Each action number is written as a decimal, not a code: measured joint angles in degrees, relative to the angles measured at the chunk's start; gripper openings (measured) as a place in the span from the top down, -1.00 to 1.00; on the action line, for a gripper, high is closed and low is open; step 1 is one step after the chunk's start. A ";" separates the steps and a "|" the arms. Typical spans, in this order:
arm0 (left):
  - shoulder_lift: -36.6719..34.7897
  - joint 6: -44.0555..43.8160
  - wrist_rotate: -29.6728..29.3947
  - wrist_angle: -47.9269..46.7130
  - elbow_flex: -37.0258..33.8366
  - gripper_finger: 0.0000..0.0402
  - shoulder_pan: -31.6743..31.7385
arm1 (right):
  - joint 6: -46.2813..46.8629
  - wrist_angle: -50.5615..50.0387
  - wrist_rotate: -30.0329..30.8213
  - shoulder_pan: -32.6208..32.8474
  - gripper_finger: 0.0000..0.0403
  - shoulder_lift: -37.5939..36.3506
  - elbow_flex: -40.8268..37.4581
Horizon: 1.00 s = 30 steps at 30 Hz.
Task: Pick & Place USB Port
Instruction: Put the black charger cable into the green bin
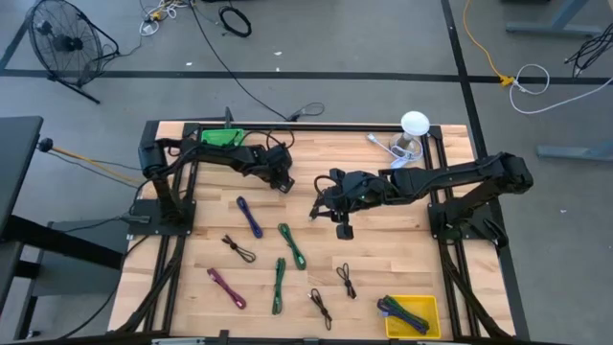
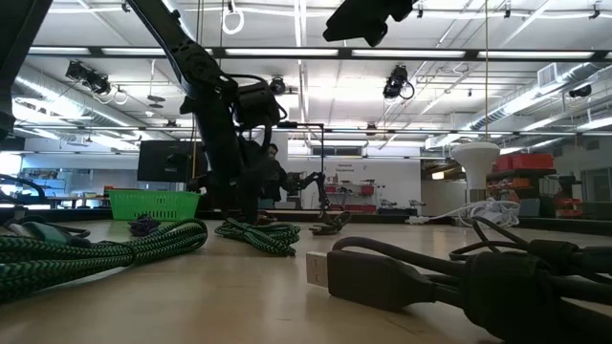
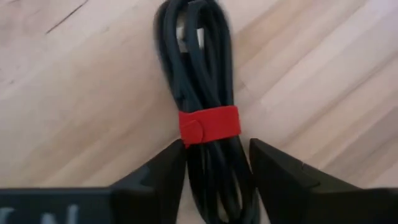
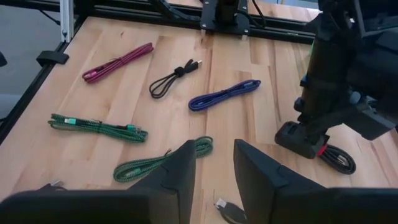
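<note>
A black cable bundle tied with a red strap lies on the wooden table at its far middle. My left gripper is down at the table over it, its two fingers closing on the bundle's sides; it also shows in the right wrist view, with the bundle's loop end sticking out beside it. My right gripper hangs open and empty above the table's middle, to the right of the left gripper. Its fingers stand a little apart in its wrist view. My left gripper has the black bundle between its two open fingers, right beside the red strap. The fingers come from above, pointing down, and lie across the bundle. The bundle lies flat on the table.
Loose cables lie on the near half: blue, green, a second green, magenta and several black ones. A green basket stands far left, a yellow bin near right, a white lamp far right.
</note>
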 joint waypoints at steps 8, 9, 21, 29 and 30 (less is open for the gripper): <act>-1.18 4.15 -0.42 -0.62 -0.04 0.80 -0.14 | -0.02 -0.14 0.00 0.00 0.45 0.00 0.00; -1.50 4.21 -0.52 -1.21 0.12 0.80 -0.30 | -0.02 -0.14 0.00 0.00 0.45 0.00 0.00; -9.69 15.64 -10.84 -18.96 10.02 0.80 -3.26 | 0.15 -2.24 0.00 0.00 0.45 0.00 0.00; -15.03 18.09 -24.13 -39.97 16.48 0.80 -4.21 | 0.17 -2.23 0.05 -0.02 0.45 0.00 -0.02; -15.83 17.86 -25.04 -41.68 16.49 0.80 -4.05 | 0.18 -2.23 0.04 -0.02 0.45 0.00 -0.02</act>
